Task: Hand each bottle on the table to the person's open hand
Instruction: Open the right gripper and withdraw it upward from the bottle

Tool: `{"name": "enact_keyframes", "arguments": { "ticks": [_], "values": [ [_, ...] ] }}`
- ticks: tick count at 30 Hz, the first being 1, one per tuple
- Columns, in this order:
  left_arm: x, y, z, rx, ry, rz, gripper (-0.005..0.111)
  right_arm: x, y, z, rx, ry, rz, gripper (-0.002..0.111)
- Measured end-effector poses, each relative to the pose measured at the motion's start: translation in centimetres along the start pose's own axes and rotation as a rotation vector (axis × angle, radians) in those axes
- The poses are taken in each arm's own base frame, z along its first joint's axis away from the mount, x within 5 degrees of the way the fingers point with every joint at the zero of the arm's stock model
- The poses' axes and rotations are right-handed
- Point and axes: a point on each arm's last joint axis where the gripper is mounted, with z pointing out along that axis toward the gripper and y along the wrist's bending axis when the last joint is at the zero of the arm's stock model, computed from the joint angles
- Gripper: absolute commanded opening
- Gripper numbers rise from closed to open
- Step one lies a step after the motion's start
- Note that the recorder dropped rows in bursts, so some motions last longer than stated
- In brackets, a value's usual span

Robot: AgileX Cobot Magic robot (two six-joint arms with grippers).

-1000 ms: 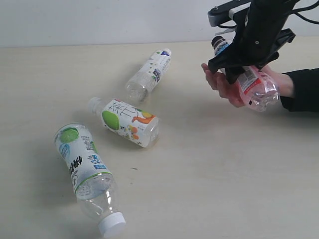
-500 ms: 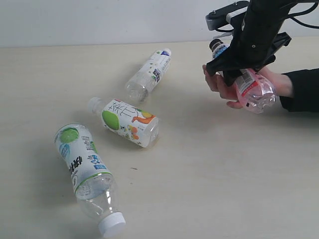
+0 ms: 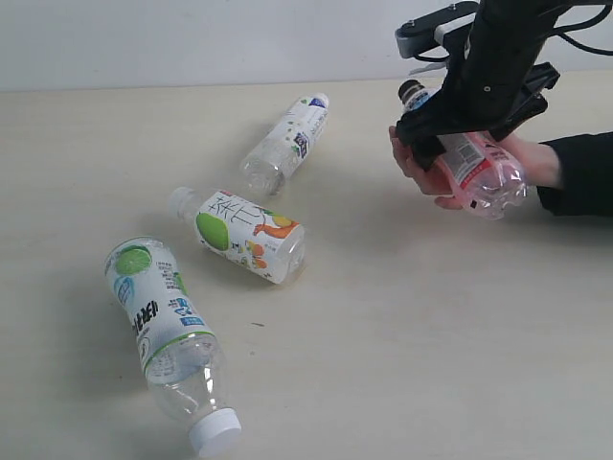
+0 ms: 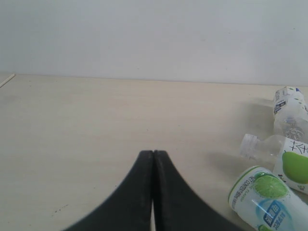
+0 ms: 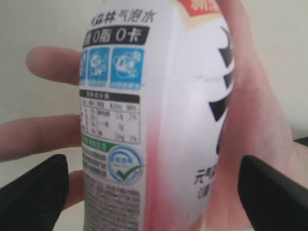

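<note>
The pink bottle [image 3: 482, 172] with a black cap lies across the person's open hand [image 3: 418, 161] at the right of the table [image 3: 431, 335]. My right gripper [image 3: 458, 144] hangs over it, open. In the right wrist view its fingers [image 5: 38, 185] stand clear of the pink bottle [image 5: 159, 120] on both sides, with the palm [image 5: 255, 130] behind it. Three bottles lie on the table: a slim white one [image 3: 285, 142] and two with green fruit [image 3: 244, 235] [image 3: 168, 331]. My left gripper [image 4: 154, 153] is shut and empty, well above the table left of the bottles.
The person's black sleeve [image 3: 579, 172] reaches in from the right edge. A pale wall [image 3: 192, 38] runs along the far side of the table. The left wrist view shows the green-fruit bottles [image 4: 262, 199] [image 4: 284, 159] at the right edge, well away from its fingers.
My right gripper's jaws have spread apart and let go of the pink bottle, which has settled slightly left in the hand. The bottles on the table have not moved.
</note>
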Motion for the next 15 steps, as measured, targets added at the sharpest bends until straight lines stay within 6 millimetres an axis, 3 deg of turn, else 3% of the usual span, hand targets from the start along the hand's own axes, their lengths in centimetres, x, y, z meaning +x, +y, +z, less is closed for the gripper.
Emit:
{"name": "enact_keyframes", "arguments": {
  "ticks": [4, 9, 12, 15],
  "values": [
    [0.0, 0.0, 0.0, 0.000, 0.000, 0.000, 0.000, 0.0, -0.1, -0.4, 0.000, -0.009, 0.001, 0.090],
    [0.0, 0.0, 0.0, 0.000, 0.000, 0.000, 0.000, 0.0, -0.7, -4.8, 0.003, -0.125, 0.018, 0.087],
    [0.0, 0.0, 0.0, 0.000, 0.000, 0.000, 0.000, 0.5, -1.1, -8.1, 0.004, -0.205, 0.031, 0.053],
    [0.0, 0.0, 0.0, 0.000, 0.000, 0.000, 0.000, 1.4, -1.4, -10.7, 0.000, -0.264, 0.041, 0.010]
  ]
}}
